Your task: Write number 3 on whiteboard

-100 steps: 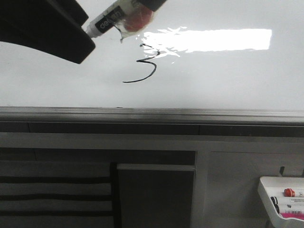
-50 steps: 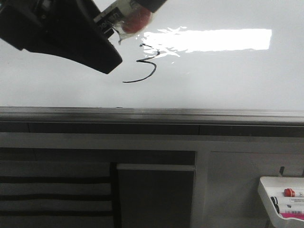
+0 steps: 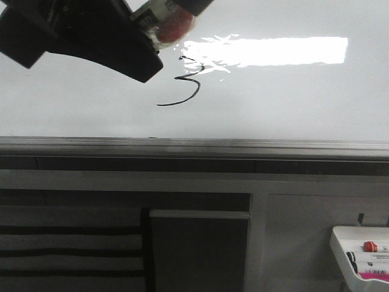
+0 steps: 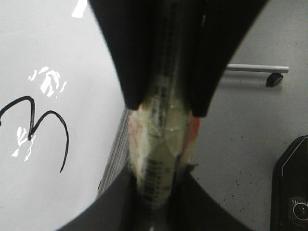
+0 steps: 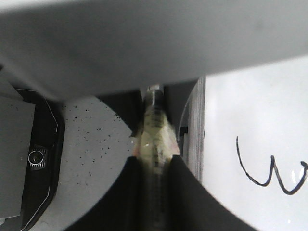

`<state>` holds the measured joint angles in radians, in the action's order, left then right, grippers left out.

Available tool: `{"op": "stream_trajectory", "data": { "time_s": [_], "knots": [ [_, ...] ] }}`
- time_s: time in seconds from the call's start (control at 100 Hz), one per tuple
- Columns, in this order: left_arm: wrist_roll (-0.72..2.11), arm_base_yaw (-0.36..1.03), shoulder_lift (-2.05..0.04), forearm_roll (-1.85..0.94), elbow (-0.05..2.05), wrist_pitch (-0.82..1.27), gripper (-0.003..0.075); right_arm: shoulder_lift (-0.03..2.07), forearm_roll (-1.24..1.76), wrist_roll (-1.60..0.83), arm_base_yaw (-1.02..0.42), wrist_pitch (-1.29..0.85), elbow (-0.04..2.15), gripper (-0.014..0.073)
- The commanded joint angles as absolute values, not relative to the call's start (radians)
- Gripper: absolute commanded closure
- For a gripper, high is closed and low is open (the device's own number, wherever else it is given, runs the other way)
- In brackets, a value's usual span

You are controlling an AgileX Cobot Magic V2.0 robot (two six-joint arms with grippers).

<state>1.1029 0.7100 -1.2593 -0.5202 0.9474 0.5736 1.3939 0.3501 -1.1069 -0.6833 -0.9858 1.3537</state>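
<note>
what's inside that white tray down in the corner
In the white tray at the front view's lower right: a red-capped marker and two black-capped markers. The frame's edge cuts off the rest of the tray.

The number 3 (image 3: 184,82) is thin black ink on the glossy white whiteboard (image 3: 292,97), which has a grey edge rail. A white tray (image 3: 343,249) holds red- and pink-marked markers (image 3: 372,246)

We see strong glare on the whiteboard (image 3: 273,91), a dim lower front view, and both wrist views blurred close up
</note>
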Motion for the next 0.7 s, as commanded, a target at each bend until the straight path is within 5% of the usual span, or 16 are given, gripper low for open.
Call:
{"op": "stream_trajectory", "data": {
  "time_s": [0.0, 0.28, 0.69],
  "knots": [
    [1.102, 0.717, -1.241, -0.546, 0.984, 0.524, 0.0676, 1.367, 0.377, -1.117, -0.683, -0.952, 1.378, 0.0638],
    [1.102, 0.717, -1.241, -0.546, 0.984, 0.524, 0.0734, 1.367, 0.377, -1.107, -0.683, -0.954, 1.378, 0.0382],
    [1.067, 0.607, -1.241, -0.535, 0.984, 0.516, 0.0739, 1.253, 0.164, -0.790, -0.543, -1.044, 1.408, 0.0372]
  ]
}}
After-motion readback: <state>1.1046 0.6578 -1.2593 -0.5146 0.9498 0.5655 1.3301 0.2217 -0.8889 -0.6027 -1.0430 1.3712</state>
